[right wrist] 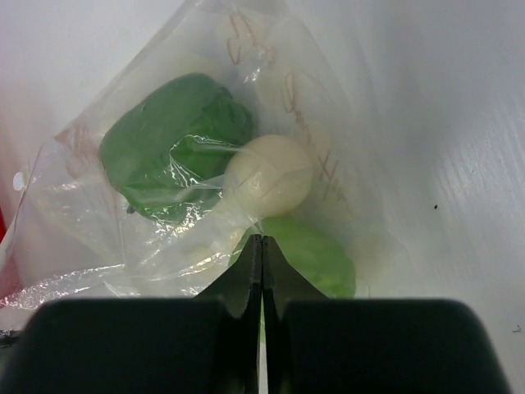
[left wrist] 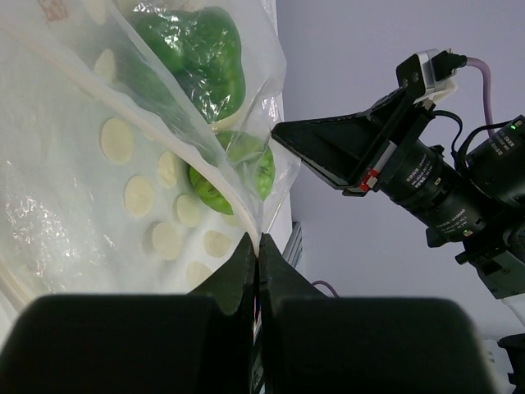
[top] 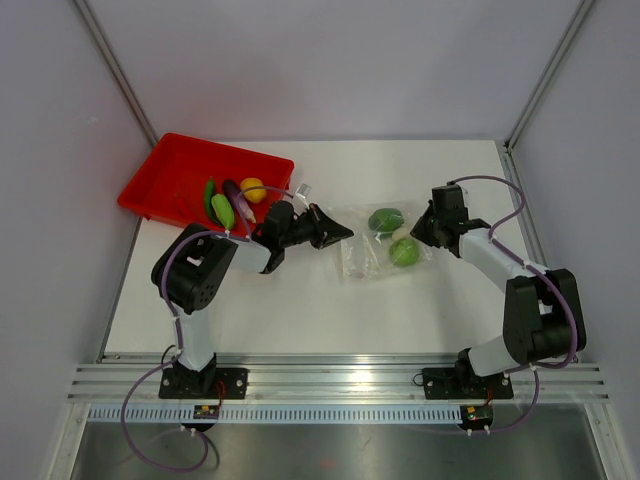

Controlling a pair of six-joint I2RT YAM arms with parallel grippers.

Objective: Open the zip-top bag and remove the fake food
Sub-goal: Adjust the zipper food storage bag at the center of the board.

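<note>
The clear zip-top bag (top: pixel 365 250) lies on the white table, right of centre. Inside it are a green pepper (top: pixel 386 219), a round green fruit (top: pixel 404 252) and a cream ball (right wrist: pixel 269 175). My left gripper (top: pixel 345 232) is shut on the bag's left edge, with the film pinched between its tips in the left wrist view (left wrist: pixel 258 245). My right gripper (top: pixel 418 230) is at the bag's right side; its jaws are closed with the tips on the film (right wrist: pixel 262 240). More fake food lies in the red tray: green pieces (top: pixel 220 210), a purple one (top: pixel 238 198) and a yellow one (top: pixel 253 189).
The red tray (top: pixel 150 175) sits at the back left, just behind my left arm. Grey walls enclose the table on the left, back and right. The right arm's wrist camera (left wrist: pixel 394 139) shows close by in the left wrist view.
</note>
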